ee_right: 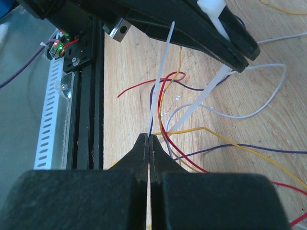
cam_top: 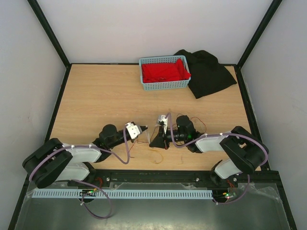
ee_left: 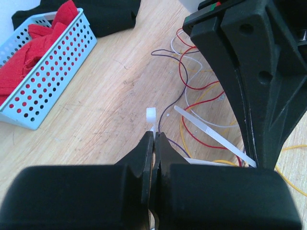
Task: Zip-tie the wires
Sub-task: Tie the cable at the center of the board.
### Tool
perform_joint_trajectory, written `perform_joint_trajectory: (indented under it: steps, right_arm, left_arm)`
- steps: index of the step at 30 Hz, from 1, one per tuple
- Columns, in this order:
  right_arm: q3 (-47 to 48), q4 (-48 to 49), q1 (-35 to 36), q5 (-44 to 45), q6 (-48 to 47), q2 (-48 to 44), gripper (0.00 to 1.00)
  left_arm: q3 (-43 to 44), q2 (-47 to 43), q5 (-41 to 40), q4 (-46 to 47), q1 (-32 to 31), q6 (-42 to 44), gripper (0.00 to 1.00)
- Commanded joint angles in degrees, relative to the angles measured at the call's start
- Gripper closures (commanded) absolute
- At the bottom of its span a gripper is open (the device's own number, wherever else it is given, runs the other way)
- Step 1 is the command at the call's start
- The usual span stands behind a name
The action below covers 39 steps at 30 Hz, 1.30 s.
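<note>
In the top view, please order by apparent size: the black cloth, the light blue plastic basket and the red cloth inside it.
1 and 2: crumpled black cloth and light blue perforated plastic basket, about alike, so not ranked.
3: red cloth, smallest, lying inside the basket.

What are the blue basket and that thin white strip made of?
The basket looks like moulded plastic: matte light blue, regular rows of round holes. The zip tie looks like smooth, whitish, slightly translucent plastic, possibly nylon.
</note>
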Motion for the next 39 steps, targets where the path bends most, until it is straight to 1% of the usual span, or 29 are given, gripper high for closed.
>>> perform_joint_trajectory:
  steps: [1, 11, 19, 39]
  right_arm:
    - [1.0, -3.6, -0.2, -6.4, -1.0, 1.3, 1.0]
    - [2.4, -6.3, -0.9, -9.1, -1.8, 2.4, 1.0]
    - [2.8, -8.0, -1.6, -10.8, -3.1, 3.0, 1.0]
    - [3.7, -8.8, -2.8, -13.3, -3.6, 5.2, 1.0]
  left_arm:
    - [-0.3, -2.5, -2.6, 2.9, -0.4, 3.9, 1.0]
    - [-1.0, -3.4, -2.5, 2.9, -1.4, 6.5, 1.0]
    - [-1.1, -3.9, -3.1, 2.8, -1.7, 7.0, 1.0]
    - [-1.5, -4.3, -4.2, 2.8, -2.2, 8.4, 1.0]
